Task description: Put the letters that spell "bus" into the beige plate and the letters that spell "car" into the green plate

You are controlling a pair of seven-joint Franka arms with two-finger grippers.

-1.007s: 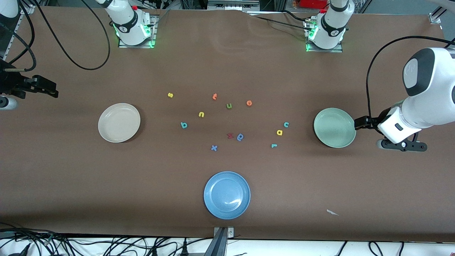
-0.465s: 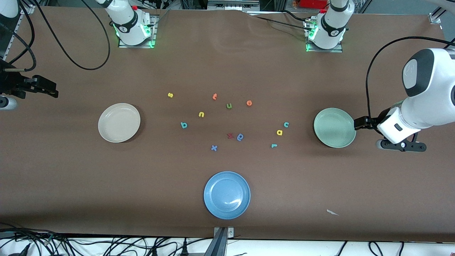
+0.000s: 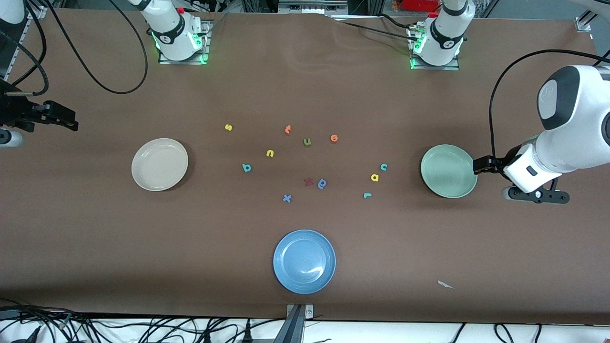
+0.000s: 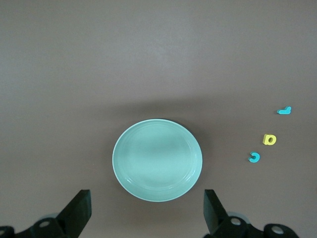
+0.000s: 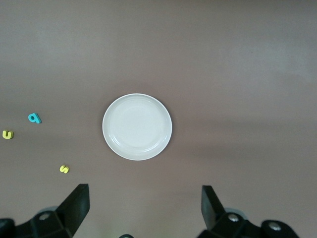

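- Brown tabletop (image 3: 429, 267) fills the front view. The beige plate (image 3: 159, 164) sits mid-frame toward the right arm's end and the green plate (image 3: 448, 171) toward the left arm's end; both hold nothing. The blue plate (image 3: 304, 261) at lower centre is bare too. The teal b (image 3: 246, 167), yellow u (image 3: 270, 153) and yellow s (image 3: 228, 127) lie loose near the centre; the teal c (image 3: 383, 166), yellow a (image 3: 375, 177) and teal r (image 3: 367, 195) cluster beside the green plate. The olive-green u (image 3: 307, 141) is a decoy. No letter has been placed, so sorting looks unstarted.
- Left wrist view: the left gripper (image 4: 146, 210) hangs spread wide and empty above the green plate, c, a and r at the frame's right. The next move likely calls for shifting over one letter and descending.
- Right wrist view: the right gripper (image 5: 143, 208) waits wide and empty above the beige plate, with b, u and s at the frame's left.
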